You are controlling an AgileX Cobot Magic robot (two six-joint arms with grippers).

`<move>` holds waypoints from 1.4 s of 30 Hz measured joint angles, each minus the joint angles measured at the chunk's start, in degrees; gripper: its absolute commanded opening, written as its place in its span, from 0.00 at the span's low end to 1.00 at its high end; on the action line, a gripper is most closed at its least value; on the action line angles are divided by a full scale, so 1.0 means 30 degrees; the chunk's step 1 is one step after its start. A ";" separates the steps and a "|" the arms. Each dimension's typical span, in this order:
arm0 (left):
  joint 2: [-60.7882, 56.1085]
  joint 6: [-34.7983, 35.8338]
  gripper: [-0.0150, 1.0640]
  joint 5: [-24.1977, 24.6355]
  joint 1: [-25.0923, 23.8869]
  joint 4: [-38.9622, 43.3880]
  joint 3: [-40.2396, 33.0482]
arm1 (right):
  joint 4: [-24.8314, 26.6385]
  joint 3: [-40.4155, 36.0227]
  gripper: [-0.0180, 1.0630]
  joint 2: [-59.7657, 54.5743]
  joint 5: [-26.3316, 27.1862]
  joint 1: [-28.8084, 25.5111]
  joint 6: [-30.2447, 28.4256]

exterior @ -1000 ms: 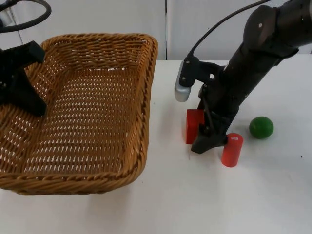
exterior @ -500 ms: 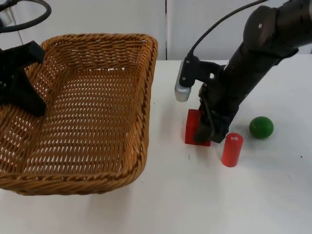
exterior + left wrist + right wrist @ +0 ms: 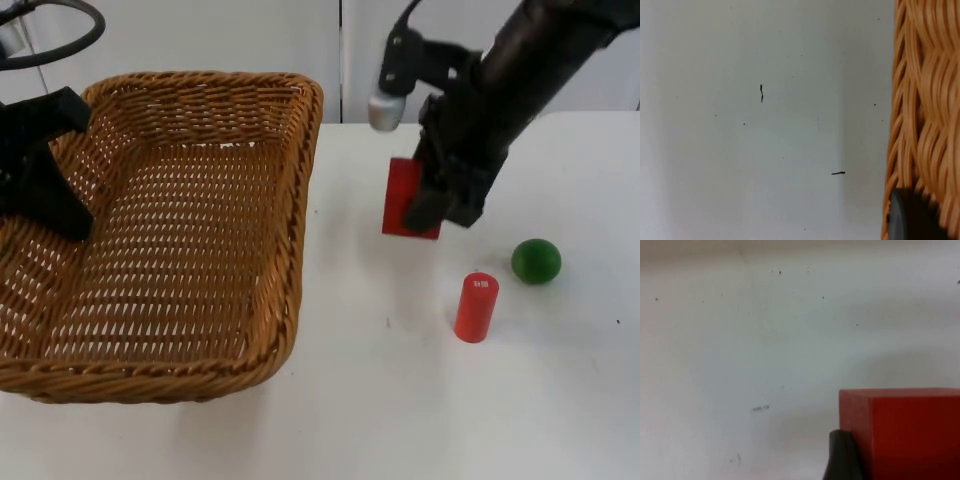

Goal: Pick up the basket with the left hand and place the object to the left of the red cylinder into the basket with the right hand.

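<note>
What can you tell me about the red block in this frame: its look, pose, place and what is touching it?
The red block is a plain, flat-faced piece with sharp edges and a smooth, uniform red surface; the material cannot be told. The right gripper is shut on it, holding it tilted above the white table, right of the wicker basket and up-left of the red cylinder. In the right wrist view a black fingertip presses against its side, with bare table beyond. Nothing else touches it.

Two black arms [image 3: 520,70], black fingers [image 3: 842,455]
</note>
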State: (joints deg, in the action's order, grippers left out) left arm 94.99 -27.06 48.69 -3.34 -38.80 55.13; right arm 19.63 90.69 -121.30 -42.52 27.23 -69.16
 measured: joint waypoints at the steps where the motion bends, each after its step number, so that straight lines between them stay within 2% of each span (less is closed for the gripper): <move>1: 0.0000 0.0000 0.01 0.0000 0.0000 0.0000 0.0000 | -0.0220 0.0000 0.02 0.0375 -0.0327 0.0000 0.0136; 8: 0.0000 0.0000 0.01 -0.0034 0.0000 0.0042 0.0000 | -0.2265 0.0000 0.02 0.2352 -0.2525 0.0000 0.1581; 14: 0.0000 0.0000 0.01 -0.0034 0.0000 0.0067 0.0000 | -0.2537 0.0000 0.02 0.4062 -0.4099 0.0000 0.2170; 28: 0.0000 0.0000 0.01 -0.0073 0.0000 0.0499 0.0000 | -0.2537 0.0000 0.02 0.6961 -0.4764 0.0000 0.3352; 42: 0.0000 0.0000 0.01 -0.0073 0.0000 0.0499 0.0000 | -0.2565 0.0000 0.02 0.7426 -0.4880 0.0224 0.3812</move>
State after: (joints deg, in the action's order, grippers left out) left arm 94.99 -27.06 48.47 -3.34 -37.31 55.13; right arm 11.94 90.69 -99.02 -57.16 27.90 -57.72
